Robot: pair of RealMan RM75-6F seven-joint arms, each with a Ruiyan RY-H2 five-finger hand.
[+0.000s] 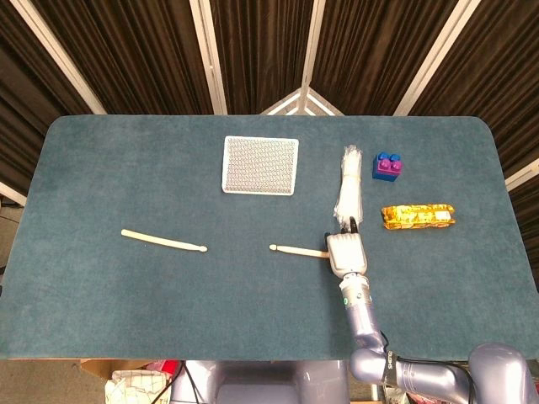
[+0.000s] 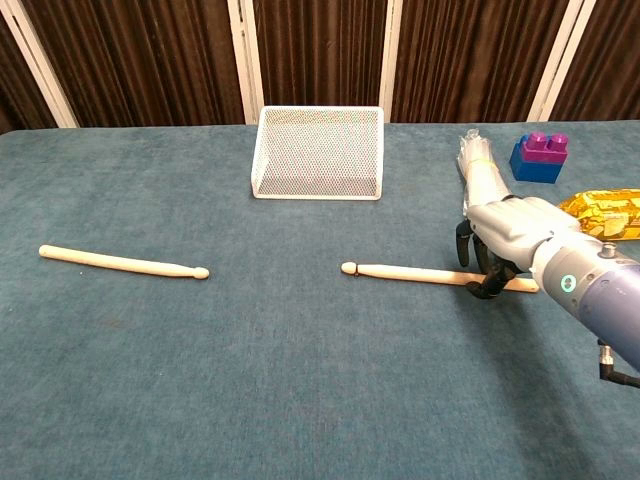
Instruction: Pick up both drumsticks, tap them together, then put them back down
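- The right drumstick [image 2: 430,274] lies flat on the table [image 2: 300,380], its rounded tip pointing away from the right hand [image 2: 500,245] toward the robot's left, its butt end under that hand.
- The right hand arches over the butt end with dark fingers [image 2: 488,278] curled down on both sides of the stick. They look closed around it, but whether the grip is firm I cannot tell; the stick is not lifted. In the head view the hand [image 1: 345,251] covers the butt end, so only the tip half shows.
- Gripping near the butt seems sensible: it leaves the long front free for tapping.
- The left drumstick [image 2: 122,262] lies well apart from the hand, far to its left, untouched. The left hand appears in neither view, so that pickup looks not yet begun.
- Just beyond the right hand's fingers lies a bundle of clear plastic [image 2: 482,178], close enough to be brushed.
- Further out, a wire mesh basket [image 2: 318,152] stands beyond the tip of the right drumstick; nothing shows inside it.
- To the hand's right and beyond sit a blue and purple block [image 2: 544,157] and a gold foil packet [image 2: 605,213].
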